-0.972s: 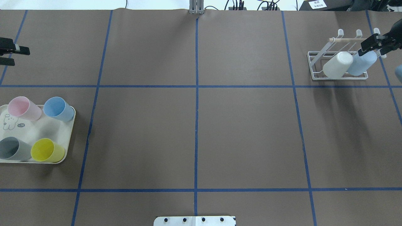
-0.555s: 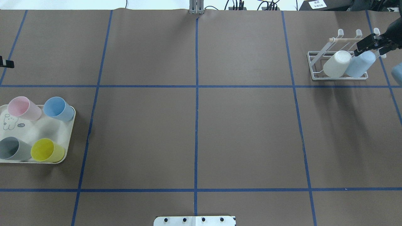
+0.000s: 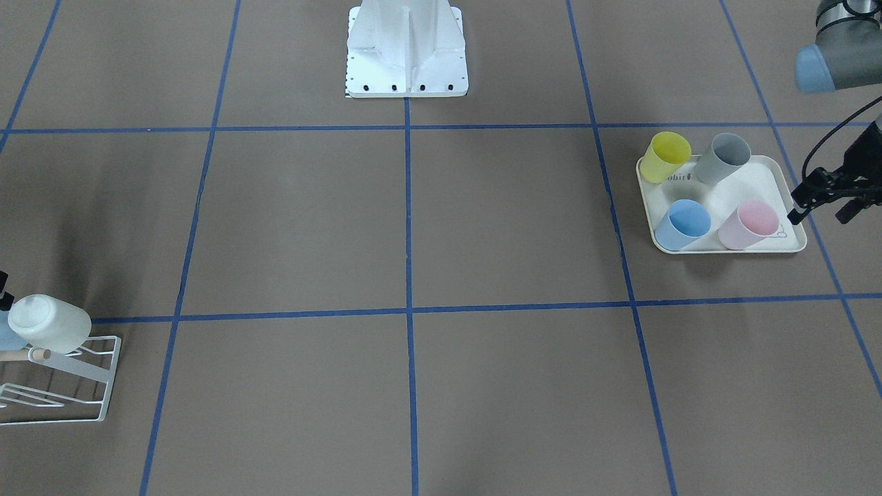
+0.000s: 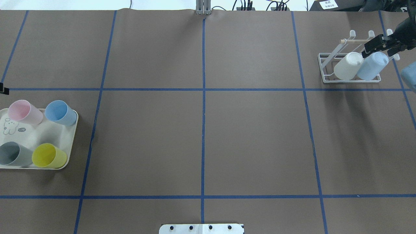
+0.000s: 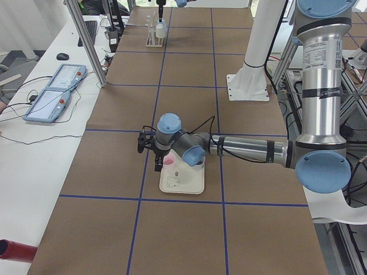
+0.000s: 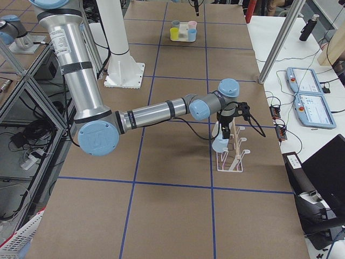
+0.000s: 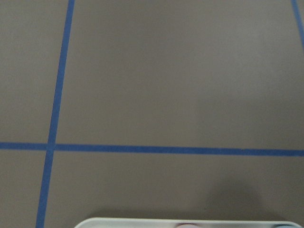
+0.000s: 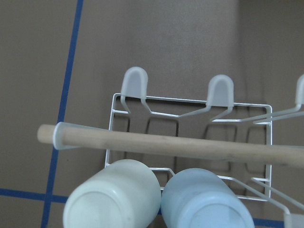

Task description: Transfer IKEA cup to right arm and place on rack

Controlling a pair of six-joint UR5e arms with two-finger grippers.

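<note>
A light blue cup sits upside down on the white wire rack at the far right, beside a white cup. My right gripper hovers open just above and behind the blue cup and holds nothing. In the right wrist view both cup bottoms lie below the wooden dowel, and no fingers show. My left gripper is open and empty at the outer edge of the cream tray, beside the pink cup.
The tray also carries a blue cup, a grey cup and a yellow cup. The robot's white base stands at mid-table. Blue tape lines grid the brown table.
My right gripper has opened and let go of the light blue cup, which now rests on the rack. My left gripper has travelled along the left edge toward the tray.
</note>
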